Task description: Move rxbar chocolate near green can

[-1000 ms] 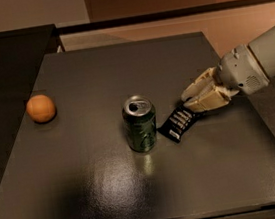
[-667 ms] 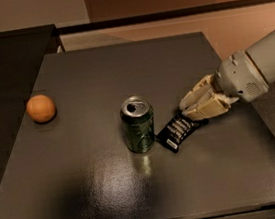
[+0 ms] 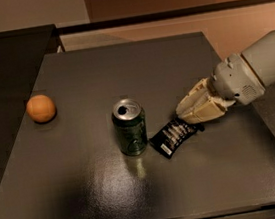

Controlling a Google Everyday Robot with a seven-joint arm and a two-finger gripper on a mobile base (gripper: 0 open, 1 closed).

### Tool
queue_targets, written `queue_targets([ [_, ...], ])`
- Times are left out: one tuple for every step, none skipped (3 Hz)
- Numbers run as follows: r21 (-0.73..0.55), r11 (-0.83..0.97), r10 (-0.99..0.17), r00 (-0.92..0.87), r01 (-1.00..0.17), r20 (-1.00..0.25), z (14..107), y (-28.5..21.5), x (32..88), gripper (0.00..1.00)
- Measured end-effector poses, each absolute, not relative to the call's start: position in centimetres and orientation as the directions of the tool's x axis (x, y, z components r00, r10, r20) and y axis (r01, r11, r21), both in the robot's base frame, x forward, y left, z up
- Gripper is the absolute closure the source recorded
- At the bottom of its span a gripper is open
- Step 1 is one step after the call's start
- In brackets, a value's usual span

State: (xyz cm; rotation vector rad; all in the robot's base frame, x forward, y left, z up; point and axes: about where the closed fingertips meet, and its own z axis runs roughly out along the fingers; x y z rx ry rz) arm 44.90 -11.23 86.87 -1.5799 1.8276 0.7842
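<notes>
Starting at the left, the orange ball (image 3: pixel 41 108) sits near the edge of the desk (image 3: pixel 138 192), well apart from everything else, so it looks safe from disturbance. The green can (image 3: pixel 130 127) stands upright in the middle. The rxbar chocolate (image 3: pixel 175 136) lies flat and skewed just beside the can's right side, its near corner close to the base but not clearly touching. The claw (image 3: pixel 193 113) sits low over the desk at the bar's right end, touching or overlapping it. I cannot tell whether it is spread, pressed together or pinching the wrapper. As I judge it, a push leftward could drive the bar into the can and slide or topple it. If the wrapper gets caught, pulling away could drag the bar off from the can.
</notes>
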Motion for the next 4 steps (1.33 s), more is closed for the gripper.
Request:
queue_targets([
  [0.053,0.117,-0.643,-0.116,-0.992,-0.757,86.88,-11.05,44.88,0.37],
  [0.053,0.114,-0.643,-0.114,-0.992,-0.757,86.89,-10.88,44.85,0.14],
  [0.052,0.111,-0.644,-0.112,-0.992,-0.757,86.9,-10.71,44.82,0.0],
  [0.052,0.111,-0.644,-0.112,-0.992,-0.757,86.9,-10.71,44.82,0.0],
])
